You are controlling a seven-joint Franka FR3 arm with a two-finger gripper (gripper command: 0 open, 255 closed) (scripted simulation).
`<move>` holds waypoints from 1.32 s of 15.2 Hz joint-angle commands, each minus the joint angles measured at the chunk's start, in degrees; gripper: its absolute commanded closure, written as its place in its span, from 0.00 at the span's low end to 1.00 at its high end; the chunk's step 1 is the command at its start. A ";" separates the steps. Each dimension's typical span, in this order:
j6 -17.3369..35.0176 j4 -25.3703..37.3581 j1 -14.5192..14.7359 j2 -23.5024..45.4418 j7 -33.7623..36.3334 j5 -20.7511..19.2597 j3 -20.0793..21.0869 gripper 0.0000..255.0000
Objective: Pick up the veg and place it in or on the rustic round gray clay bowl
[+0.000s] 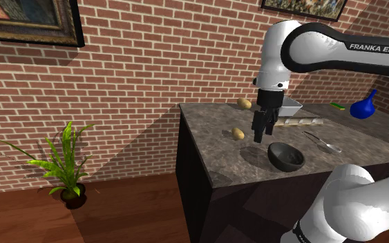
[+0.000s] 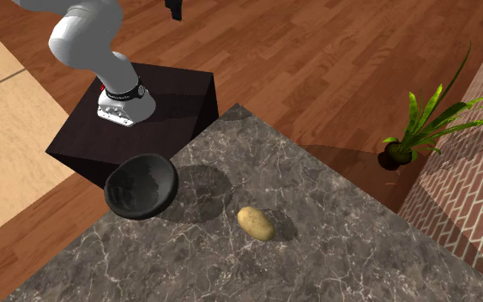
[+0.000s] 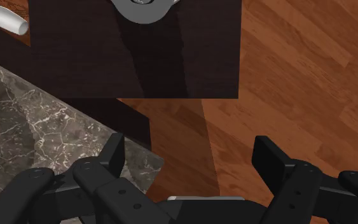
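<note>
Spread wide and clasping nothing, my jaws hung clear of the table [image 1: 206,124]. In the wrist view my two black fingers [image 3: 114,158] stood well apart, with only the slab's corner and the plank floor [image 3: 285,76] between them. My gripper [image 1: 264,133] hovered out past the slab's corner, mostly over the floor. The potato [image 1: 238,133] lay just to its left in the shoulder view, and the bowl [image 1: 285,156] sat nearer and to its right.

I judged the potato firm and dense for its size, stiff enough to take a solid squeeze without bruising. Its tan skin looked matte and dry, so I expected little slip. It was a smooth oval lying on its side, and it might roll if I nudged one end. I meant to take it across the short axis at its thickest middle, fingers coming straight down on either flank.

The bowl was dark grey, round and thick-walled, with a dull, rough finish. It sat by the table's edge next to my stand [image 2: 171,94]. The tabletop was dark grey stone with pale veins, flat and hard. A second potato [image 1: 244,103] rested farther off, beside a white tray [image 1: 291,107].
</note>
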 commanded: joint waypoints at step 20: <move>31.75 -1.93 -8.58 23.78 -9.57 -9.38 -11.67 0.00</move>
